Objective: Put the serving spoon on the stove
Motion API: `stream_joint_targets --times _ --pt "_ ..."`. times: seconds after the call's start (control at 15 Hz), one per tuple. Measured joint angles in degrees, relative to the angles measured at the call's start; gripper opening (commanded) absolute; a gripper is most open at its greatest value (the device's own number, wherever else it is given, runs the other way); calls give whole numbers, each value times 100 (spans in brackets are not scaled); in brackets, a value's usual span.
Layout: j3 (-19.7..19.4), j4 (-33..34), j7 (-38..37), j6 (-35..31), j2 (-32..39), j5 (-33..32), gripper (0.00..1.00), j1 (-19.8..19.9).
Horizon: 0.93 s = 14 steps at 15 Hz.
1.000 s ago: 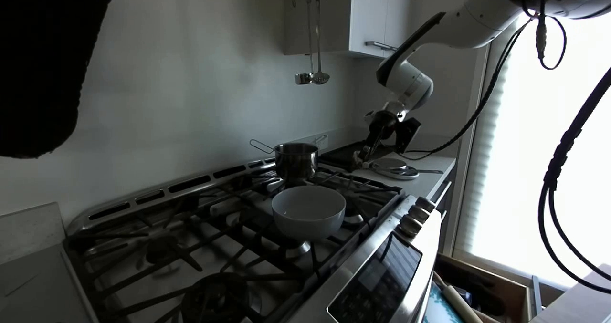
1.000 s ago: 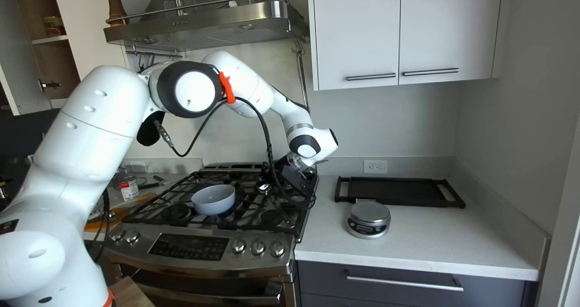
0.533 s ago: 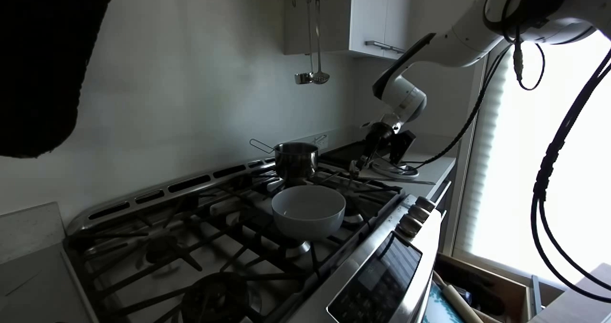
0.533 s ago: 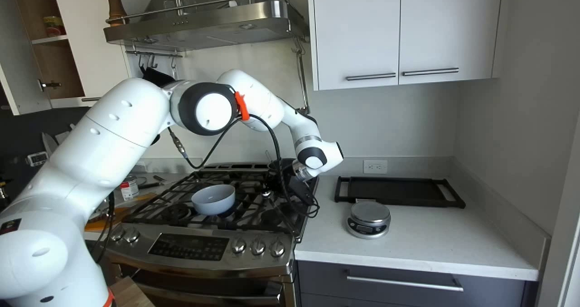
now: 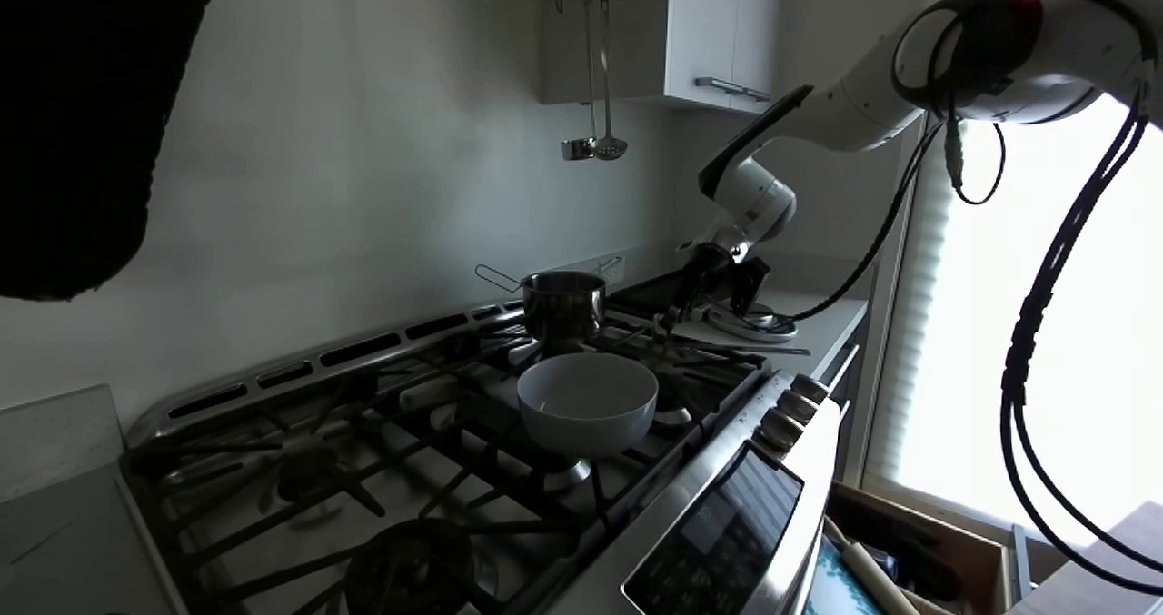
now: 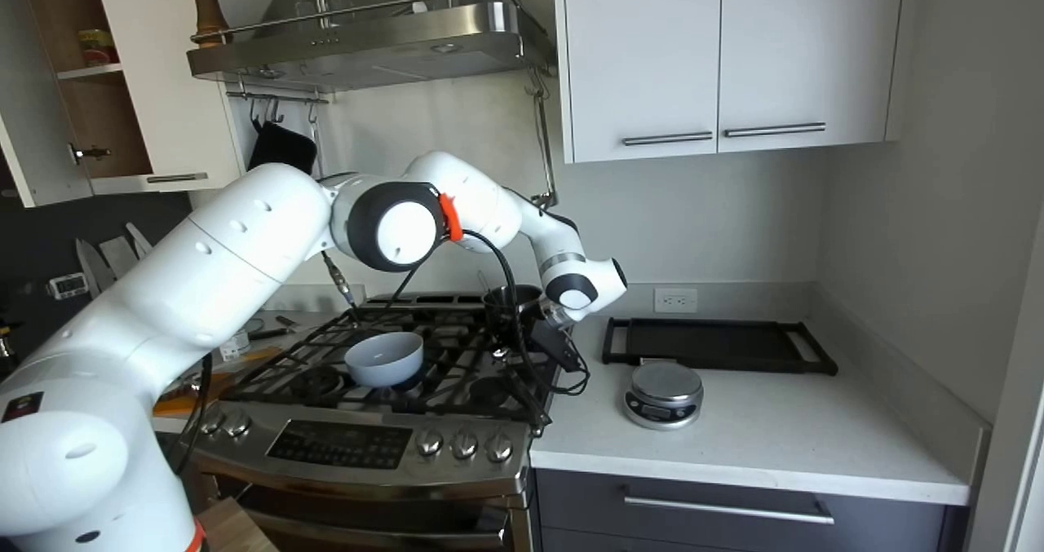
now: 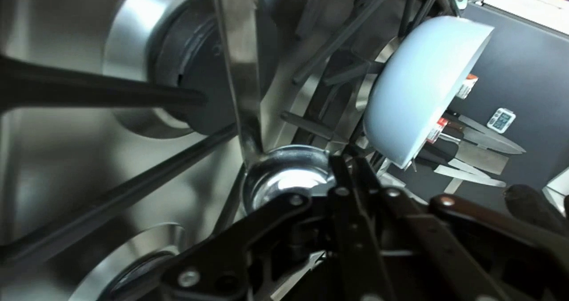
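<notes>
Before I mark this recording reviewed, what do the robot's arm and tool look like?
The arm is white and rounded, with black rings round white joint caps, an orange-red band and a small dark label. Black cables loop from it. The tool is black and jointed, with silver screws.

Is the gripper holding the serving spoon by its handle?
No: in the wrist view, the gripper meets the serving spoon at its cup, and the handle runs off away from there.

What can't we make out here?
Serving spoon, wrist view: scoop partly behind pincer, handle cut off by top edge.
Its contact with stove: too small and dark in both exterior views.
Pot floor: behind near wall in an exterior view.
Scale readout: too small in an exterior view.
</notes>
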State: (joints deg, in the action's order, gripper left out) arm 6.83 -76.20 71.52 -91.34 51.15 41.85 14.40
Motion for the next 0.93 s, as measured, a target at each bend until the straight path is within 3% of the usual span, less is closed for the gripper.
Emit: stream_joint_targets --times 0.6,0.93 --pt "23 600 -546 -205 454 6 2 -2" --pt "41 762 -693 -202 542 6 30 -1"
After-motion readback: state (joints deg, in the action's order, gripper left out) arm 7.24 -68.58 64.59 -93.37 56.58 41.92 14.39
